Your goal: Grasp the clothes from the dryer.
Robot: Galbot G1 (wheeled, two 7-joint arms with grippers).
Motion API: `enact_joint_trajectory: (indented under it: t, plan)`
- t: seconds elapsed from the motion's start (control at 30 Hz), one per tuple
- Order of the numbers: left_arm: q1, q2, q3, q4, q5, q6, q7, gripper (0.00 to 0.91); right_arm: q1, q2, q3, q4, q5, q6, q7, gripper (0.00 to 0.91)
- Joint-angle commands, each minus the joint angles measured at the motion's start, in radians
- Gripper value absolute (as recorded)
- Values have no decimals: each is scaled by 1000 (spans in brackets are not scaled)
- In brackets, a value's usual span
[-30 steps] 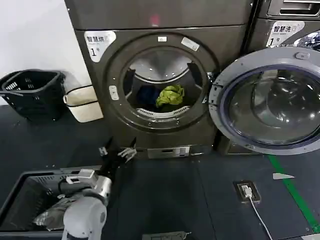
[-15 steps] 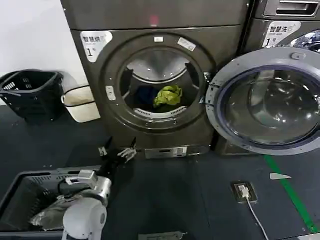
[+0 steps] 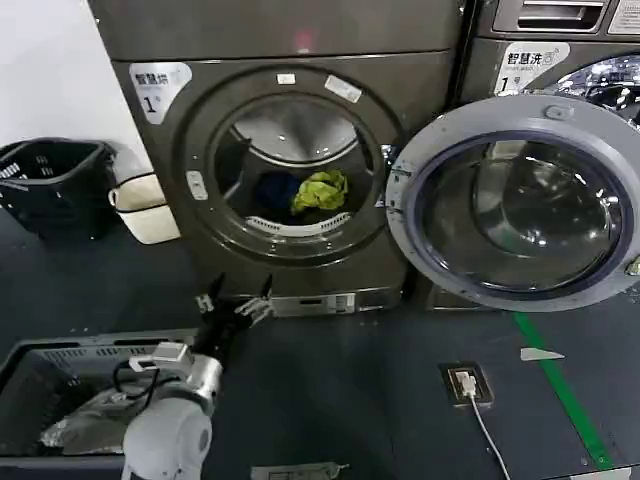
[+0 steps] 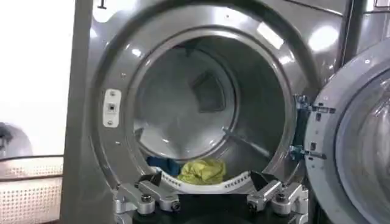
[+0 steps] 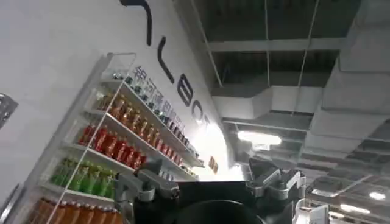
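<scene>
The dryer (image 3: 300,60) stands ahead with its porthole open and its grey-rimmed glass door (image 3: 510,205) swung out to the right. The clothes lie in the drum by the front lip: a yellow-green bundle (image 3: 319,190) (image 4: 202,170) and a dark blue piece (image 3: 274,188) (image 4: 159,163) to its left. My left gripper (image 3: 236,305) (image 4: 209,189) is open and empty. It hangs low in front of the dryer's base, below the porthole, and faces the drum. My right gripper (image 5: 210,182) is open, holds nothing, and faces up at a ceiling and a drinks shelf.
A black basket (image 3: 55,180) and a white bag (image 3: 145,205) stand left of the dryer. A black-framed bin (image 3: 100,345) with grey cloth (image 3: 85,420) sits at lower left. A second machine (image 3: 560,50) is behind the door. A floor socket (image 3: 466,383) and green tape (image 3: 560,390) lie at right.
The dryer, its door and the floor marks have slid left in the head view. The left gripper keeps its place in the frame and stays open.
</scene>
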Motion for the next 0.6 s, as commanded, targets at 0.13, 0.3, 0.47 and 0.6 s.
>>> enact_joint_trajectory:
  t: [0.13, 0.3, 0.47, 0.6]
  plan:
    - [-5, -3, -1, 2, 2, 0, 0, 907, 4, 3, 0, 1, 8, -2, -3, 907]
    - [-8, -4, -3, 4, 1, -1, -5, 907, 3, 0, 3, -2, 8, -3, -5, 907]
    - [-11, -4, -12, 6, 5, -7, -26, 907, 0, 3, 6, 1, 10, -3, -6, 907]
    - [-12, -3, -16, 4, 4, -7, -26, 907, -2, 4, 8, 3, 11, -3, -6, 907]
